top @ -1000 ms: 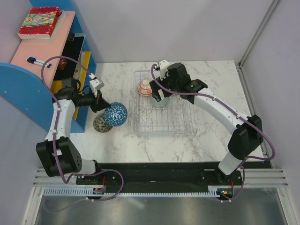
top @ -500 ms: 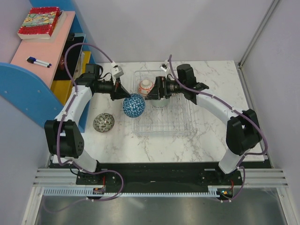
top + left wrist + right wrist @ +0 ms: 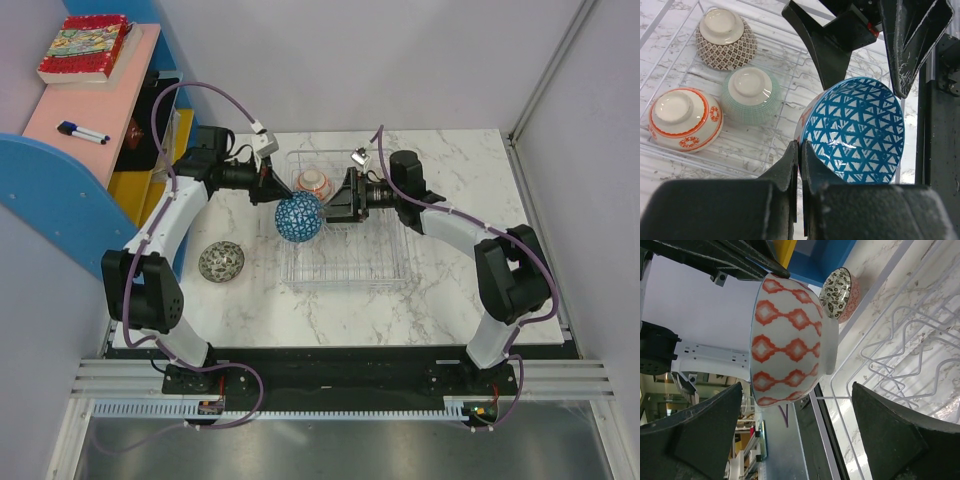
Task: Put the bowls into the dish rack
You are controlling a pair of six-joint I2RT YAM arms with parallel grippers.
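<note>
My left gripper (image 3: 281, 195) is shut on the rim of a bowl (image 3: 300, 216) that is blue-triangled inside and white with orange diamonds outside. It hangs tilted over the left edge of the silver wire dish rack (image 3: 365, 255). The left wrist view shows the pinch (image 3: 801, 150) on the bowl (image 3: 855, 130), with three upturned bowls in the rack: brown (image 3: 726, 38), green (image 3: 750, 95), orange (image 3: 685, 119). My right gripper (image 3: 340, 198) faces the held bowl (image 3: 790, 340), open (image 3: 800, 435), its fingers not touching it. A speckled bowl (image 3: 221, 261) sits on the table to the rack's left.
A blue shelf unit (image 3: 60, 200) with a pink top, a book (image 3: 84, 47) and a marker (image 3: 82, 131) stands at the left edge. Grey walls close off the back and right of the marble table (image 3: 450, 160).
The left arm carried the blue bowl from beside the speckled bowl up and right to the rack's left edge. The right gripper swung left and turned to face it, staying open.
</note>
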